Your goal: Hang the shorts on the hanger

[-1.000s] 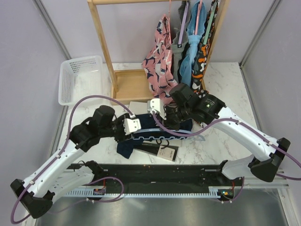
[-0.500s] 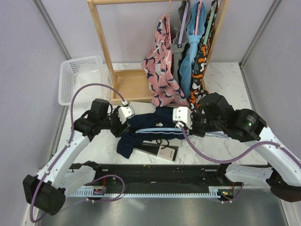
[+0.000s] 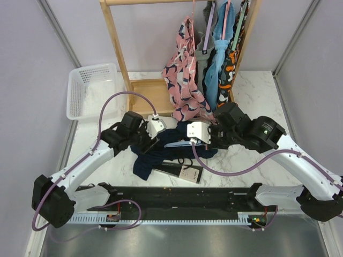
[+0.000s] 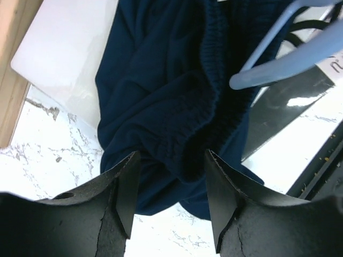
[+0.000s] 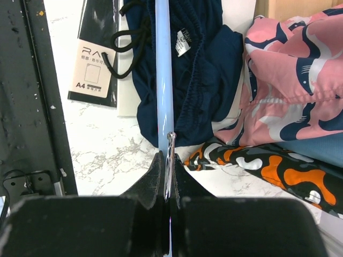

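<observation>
Shorts [image 4: 161,107], crumpled navy fabric, ribbed waistband; slim glossy hanger [image 5: 162,80]

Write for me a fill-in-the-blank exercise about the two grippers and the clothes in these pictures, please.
1. The right gripper is shut on the light-blue ____.
2. The left gripper has its jaws open over the navy ____.
3. The pink patterned garment hangs on the wooden ____.
Missing words: hanger; shorts; rack.

Left tool [image 4: 171,156] open-jawed, right tool [image 5: 167,158] pinched fully shut, both angled downward.
</observation>
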### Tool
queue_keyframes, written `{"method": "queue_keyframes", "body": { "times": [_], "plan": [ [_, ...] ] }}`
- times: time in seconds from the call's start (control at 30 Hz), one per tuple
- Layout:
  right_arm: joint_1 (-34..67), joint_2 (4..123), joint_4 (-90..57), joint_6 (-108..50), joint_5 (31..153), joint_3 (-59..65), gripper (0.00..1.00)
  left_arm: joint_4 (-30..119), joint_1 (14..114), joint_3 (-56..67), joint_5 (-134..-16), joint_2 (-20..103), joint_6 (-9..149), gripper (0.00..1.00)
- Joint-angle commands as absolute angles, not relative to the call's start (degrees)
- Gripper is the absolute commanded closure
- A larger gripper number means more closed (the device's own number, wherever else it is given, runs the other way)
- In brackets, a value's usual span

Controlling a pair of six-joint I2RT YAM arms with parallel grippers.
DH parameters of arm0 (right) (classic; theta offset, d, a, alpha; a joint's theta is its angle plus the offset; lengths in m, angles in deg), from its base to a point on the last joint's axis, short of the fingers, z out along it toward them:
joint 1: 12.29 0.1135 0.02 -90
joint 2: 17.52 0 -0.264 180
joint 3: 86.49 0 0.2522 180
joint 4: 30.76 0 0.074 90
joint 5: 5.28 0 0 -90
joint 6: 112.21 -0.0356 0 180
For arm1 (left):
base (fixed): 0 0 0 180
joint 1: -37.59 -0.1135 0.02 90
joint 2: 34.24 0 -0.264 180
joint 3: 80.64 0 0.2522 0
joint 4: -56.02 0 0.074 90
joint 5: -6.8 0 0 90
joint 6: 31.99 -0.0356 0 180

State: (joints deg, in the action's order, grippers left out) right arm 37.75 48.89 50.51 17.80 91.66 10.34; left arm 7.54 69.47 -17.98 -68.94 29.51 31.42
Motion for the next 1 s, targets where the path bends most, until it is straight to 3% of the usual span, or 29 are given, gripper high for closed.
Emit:
{"method": "queue_keyframes", "body": {
  "times": [0.0,0.2,0.27,0.4,0.47,0.97],
  "plan": [
    [37.98,49.19,46.46,19.10,90.43,12.09,1.00,11.41,69.76,-17.05,-74.59,31.15,35.77,0.44],
    [37.90,50.50,44.35,19.54,91.84,10.50,1.00,10.97,69.94,-17.05,-74.68,32.64,35.42,0.50],
    [37.98,50.86,44.09,19.89,92.63,10.41,1.00,10.71,70.03,-16.79,-74.42,33.00,35.51,0.58],
    [37.90,51.91,43.56,19.81,93.16,10.33,1.00,9.39,70.03,-15.30,-73.54,33.70,36.13,0.92],
    [37.90,52.00,43.56,19.63,93.77,10.68,1.00,8.60,70.03,-14.77,-73.80,34.05,36.56,0.98],
    [37.90,50.24,44.97,18.40,94.40,11.56,1.00,6.22,70.11,-11.60,-73.10,34.32,37.09,0.98]
  ]
}}
